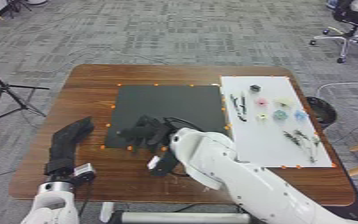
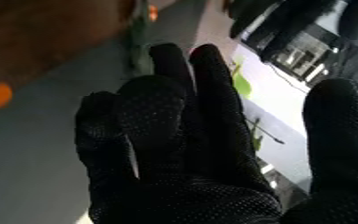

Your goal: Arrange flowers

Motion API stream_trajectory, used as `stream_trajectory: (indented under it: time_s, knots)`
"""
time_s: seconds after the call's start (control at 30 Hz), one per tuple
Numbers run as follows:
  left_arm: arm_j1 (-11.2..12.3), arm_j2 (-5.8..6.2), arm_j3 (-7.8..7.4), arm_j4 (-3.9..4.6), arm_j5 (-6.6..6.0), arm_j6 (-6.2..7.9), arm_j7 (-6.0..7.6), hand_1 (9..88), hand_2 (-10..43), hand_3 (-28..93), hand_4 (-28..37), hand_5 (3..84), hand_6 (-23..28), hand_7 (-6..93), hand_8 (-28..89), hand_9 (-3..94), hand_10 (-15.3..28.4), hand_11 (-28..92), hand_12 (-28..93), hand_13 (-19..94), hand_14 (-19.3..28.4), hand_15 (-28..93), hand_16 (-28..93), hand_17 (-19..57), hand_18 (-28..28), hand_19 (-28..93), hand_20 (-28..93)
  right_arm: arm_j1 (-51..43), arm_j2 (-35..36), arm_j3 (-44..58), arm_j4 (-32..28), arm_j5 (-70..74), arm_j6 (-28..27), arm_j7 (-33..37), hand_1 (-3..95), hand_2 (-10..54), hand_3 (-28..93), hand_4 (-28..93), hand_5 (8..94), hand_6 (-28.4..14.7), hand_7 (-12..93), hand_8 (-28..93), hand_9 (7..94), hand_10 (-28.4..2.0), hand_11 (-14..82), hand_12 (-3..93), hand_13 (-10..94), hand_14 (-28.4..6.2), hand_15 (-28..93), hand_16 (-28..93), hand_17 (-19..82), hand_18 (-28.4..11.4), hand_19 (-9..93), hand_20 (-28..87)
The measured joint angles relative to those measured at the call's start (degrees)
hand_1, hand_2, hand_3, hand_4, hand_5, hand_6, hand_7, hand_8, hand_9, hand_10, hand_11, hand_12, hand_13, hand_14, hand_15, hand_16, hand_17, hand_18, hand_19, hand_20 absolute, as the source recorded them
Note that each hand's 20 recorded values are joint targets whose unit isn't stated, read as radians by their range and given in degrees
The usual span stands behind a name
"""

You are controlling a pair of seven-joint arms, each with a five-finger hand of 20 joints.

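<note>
In the head view, my right hand (image 1: 145,131) is over the lower part of the dark mat (image 1: 165,102), well left of the flowers. My left hand (image 1: 72,134) lies left of the mat, fingers extended. On the white sheet (image 1: 246,150) are a pink flower (image 1: 262,102), a teal flower (image 1: 279,115), a light-blue flower (image 1: 301,115), a cream flower (image 1: 285,102) and a dark one (image 1: 254,88). Dark stems (image 1: 241,107) and leafy sprigs (image 1: 313,145) lie there too. In the right wrist view, my right hand (image 2: 189,150) has mostly straight fingers, thumb apart; green leaves (image 2: 241,81) show behind them.
Orange markers edge the mat and sheet. The brown table (image 1: 127,75) extends around both. A dark bin (image 1: 321,112) stands beyond the table's right edge, and a tripod (image 1: 7,86) stands on the floor at the left.
</note>
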Motion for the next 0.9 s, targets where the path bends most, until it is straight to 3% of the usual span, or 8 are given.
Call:
stream_trajectory:
  time_s: [0.27, 0.83, 0.9]
  knots:
    - [0.8, 0.00, -0.19, -0.56, 0.00, 0.04, -0.04, 18.6, 11.8, 72, -28.3, 49.8, 5.2, 10.8, -7, 45.0, 13.9, 19, 10, 38, 17.0, 20, 1, 5.1, 12.6, 13, 16, -2.1, 2.9, 0.0, -5.4, 7.8, 1.9, 3.8, 28.7, 10.7, 39, -2, 63.9, -7.6, 6, -5, 63.2, -18.1, 7.3, 9.6, 79, -11.7, 67, 33, 37, -27.9, 82, 59]
    - [0.7, 0.00, -0.29, -0.46, -0.13, 0.06, -0.02, 18.1, 12.6, 71, -28.3, 49.4, 5.0, 10.3, -7, 44.9, 13.6, 18, 11, 38, 16.9, 19, 2, 5.2, 12.5, 12, 16, -2.9, 0.5, -1.2, -3.1, 14.9, 1.9, 8.0, 28.7, 14.1, 38, -3, 55.6, -7.9, 4, -6, 57.3, -16.3, 6.4, 5.9, 80, -11.6, 64, 33, 37, -28.1, 81, 56]
    - [0.7, -0.04, -0.34, -0.41, -0.21, 0.06, 0.00, 17.9, 13.1, 71, -28.3, 49.4, 4.9, 10.3, -7, 45.0, 13.6, 18, 11, 38, 16.9, 19, 2, 5.1, 12.5, 12, 16, -3.1, 0.0, -1.2, -2.6, 15.3, 1.9, 8.2, 28.0, 14.3, 38, -3, 55.0, -5.9, 5, -6, 57.1, -14.7, 6.6, 5.8, 80, -11.8, 64, 32, 37, -27.8, 80, 55]
